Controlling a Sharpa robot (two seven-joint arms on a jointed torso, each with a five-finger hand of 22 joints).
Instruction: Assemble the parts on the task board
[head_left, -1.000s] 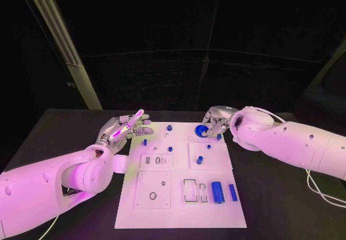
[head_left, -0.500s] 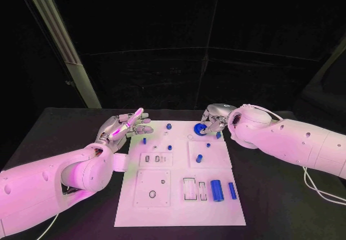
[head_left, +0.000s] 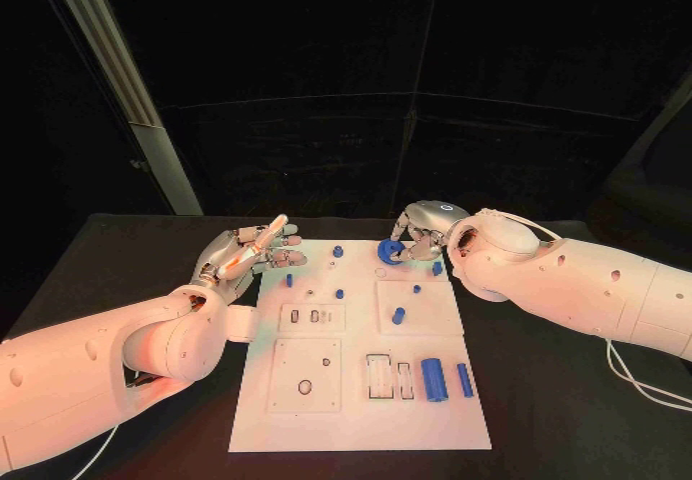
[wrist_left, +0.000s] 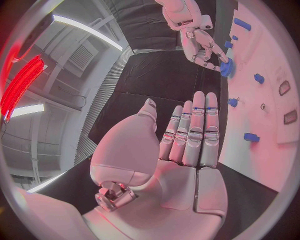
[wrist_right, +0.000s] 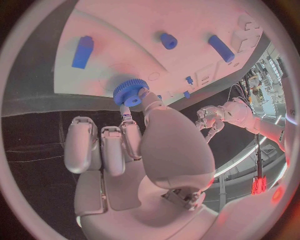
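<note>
My right hand (head_left: 414, 233) hovers over the far edge of the white task board (head_left: 361, 410) and pinches a blue toothed gear (head_left: 389, 253) between thumb and a finger. The right wrist view shows the gear (wrist_right: 131, 92) at the fingertips (wrist_right: 128, 116), just above the board's edge (wrist_right: 94, 87). My left hand (head_left: 254, 254) is held up beside the board's far left corner, fingers straight and together, holding nothing; its palm (wrist_left: 187, 150) faces back toward me. In the left wrist view, the right hand (wrist_left: 201, 44) holds the gear (wrist_left: 226, 67).
Small blue pegs (head_left: 338, 252) (head_left: 340, 295) (head_left: 398, 317) stand on the board's far half. A large blue cylinder (head_left: 431, 381) and a thinner one (head_left: 464, 380) lie at the near right, beside rectangular slots (head_left: 379, 379). Black table (head_left: 130, 260) surrounds the board.
My right hand has carried the gear a little to the left and toward the board's far edge. The left hand has hardly moved.
</note>
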